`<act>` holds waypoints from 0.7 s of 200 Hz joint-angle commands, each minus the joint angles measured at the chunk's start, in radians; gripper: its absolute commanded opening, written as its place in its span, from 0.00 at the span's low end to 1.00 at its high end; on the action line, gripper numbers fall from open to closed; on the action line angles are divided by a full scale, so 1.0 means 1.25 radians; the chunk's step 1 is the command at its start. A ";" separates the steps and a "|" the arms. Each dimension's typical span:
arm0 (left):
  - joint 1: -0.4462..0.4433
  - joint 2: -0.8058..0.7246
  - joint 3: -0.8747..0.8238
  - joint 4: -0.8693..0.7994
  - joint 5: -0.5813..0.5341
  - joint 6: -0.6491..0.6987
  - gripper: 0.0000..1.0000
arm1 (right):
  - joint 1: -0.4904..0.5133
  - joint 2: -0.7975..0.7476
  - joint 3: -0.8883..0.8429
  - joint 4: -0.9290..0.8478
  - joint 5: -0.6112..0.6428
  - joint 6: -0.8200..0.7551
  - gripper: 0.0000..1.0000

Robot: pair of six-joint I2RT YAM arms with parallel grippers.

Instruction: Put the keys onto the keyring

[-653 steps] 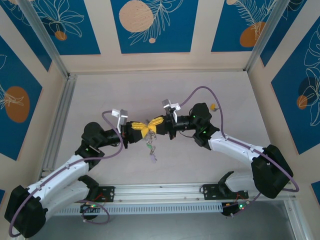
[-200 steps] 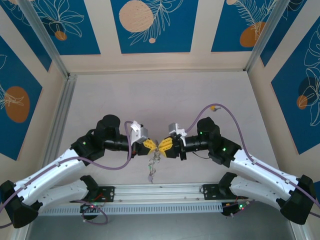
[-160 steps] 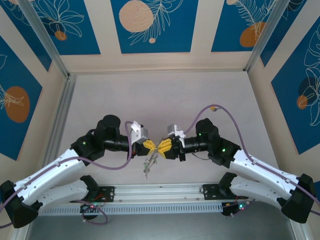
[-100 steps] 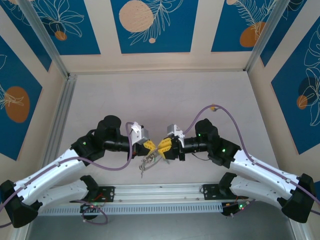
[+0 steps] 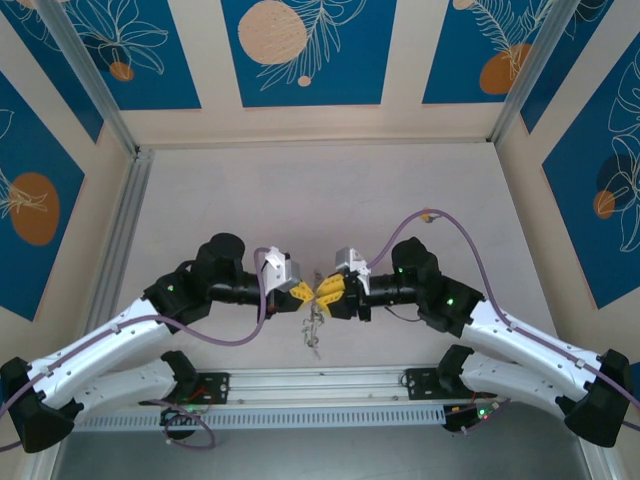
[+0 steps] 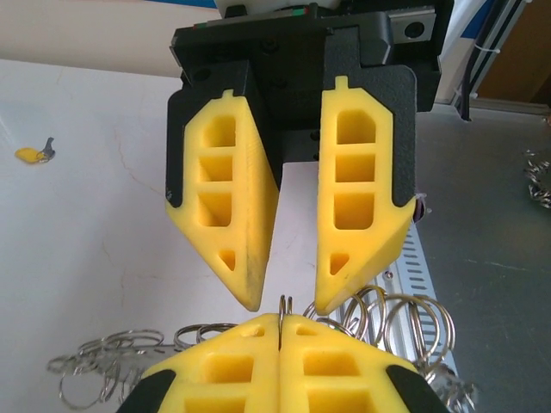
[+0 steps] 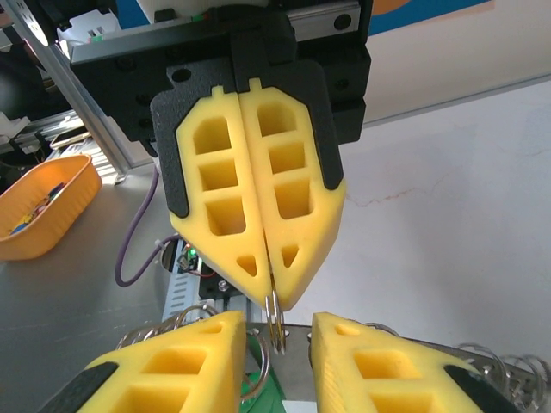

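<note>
Grey metal wire keyring (image 5: 315, 328): pinched in closed yellow-fingered left gripper (image 7: 271, 297), dangling over pale table (image 5: 250, 200). Yellow-fingered right gripper (image 6: 284, 301): narrowly parted, empty (straddling the wire). Recommended: close squarely, left pinch unmoved.

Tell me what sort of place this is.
Probably a robotics lab work cell: a white table boxed in by blue leaf-patterned panels, an aluminium rail along its near edge, left arm and right arm mounted there.

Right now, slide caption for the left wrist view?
Left end effector shut on the keyring; right end effector open, tips either side of the wire.
</note>
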 commanded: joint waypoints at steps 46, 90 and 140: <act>-0.020 -0.024 0.027 0.026 -0.004 0.017 0.00 | 0.011 0.050 0.043 -0.012 -0.019 -0.018 0.14; -0.020 -0.037 0.019 0.038 -0.014 0.012 0.00 | 0.011 0.047 0.055 -0.059 -0.002 -0.045 0.00; -0.020 -0.061 0.002 0.060 -0.021 -0.014 0.00 | -0.020 0.000 0.036 -0.034 0.000 -0.031 0.00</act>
